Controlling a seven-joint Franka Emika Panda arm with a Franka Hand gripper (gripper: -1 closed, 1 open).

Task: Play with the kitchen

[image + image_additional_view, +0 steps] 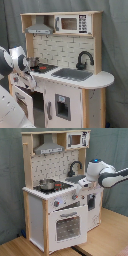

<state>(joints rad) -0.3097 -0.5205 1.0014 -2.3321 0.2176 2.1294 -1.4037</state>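
**Arm at the kitchen's front edge, jaws open**

You see the kitchen (55,193) filling the middle of both exterior views, standing upright on a wooden floor (107,235). In the second exterior view your arm (112,175) reaches in from the right edge; its white wrist sits at centre right, against the counter front beside the sink. The jaws stand wide open. A small pot (47,184) rests on the stovetop, left of centre, apart from the wrist.
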